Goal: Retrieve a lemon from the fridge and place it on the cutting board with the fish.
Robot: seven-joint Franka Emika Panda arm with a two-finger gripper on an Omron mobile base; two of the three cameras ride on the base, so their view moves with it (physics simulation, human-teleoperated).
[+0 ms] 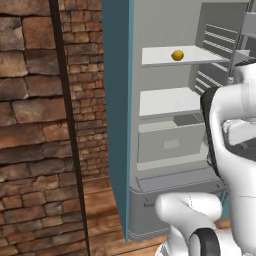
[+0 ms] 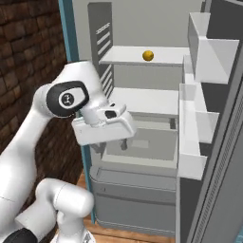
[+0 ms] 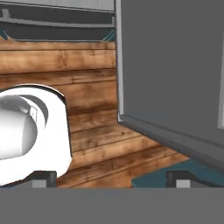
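The fridge (image 1: 165, 25) (image 2: 137, 23) stands open in front of me. A small yellow lemon (image 1: 177, 55) (image 2: 148, 55) rests on its upper white shelf (image 1: 200, 56), toward the front. My gripper (image 3: 111, 179) (image 2: 110, 145) hangs well below that shelf, at the height of the drawer (image 2: 147, 147), and points down at the floor. Its jaws are open wide with nothing between them. In the hand view the grey fridge door (image 3: 175, 65) fills the right side. The cutting board and the fish are out of view.
The open door (image 2: 223, 156) with white bins (image 2: 190, 142) stands to the right of the arm. A brick wall (image 1: 30, 125) with a dark post (image 1: 70, 125) flanks the fridge on the left. Wooden floor (image 3: 87, 65) lies below. A second bare shelf (image 1: 167, 101) sits under the lemon's.
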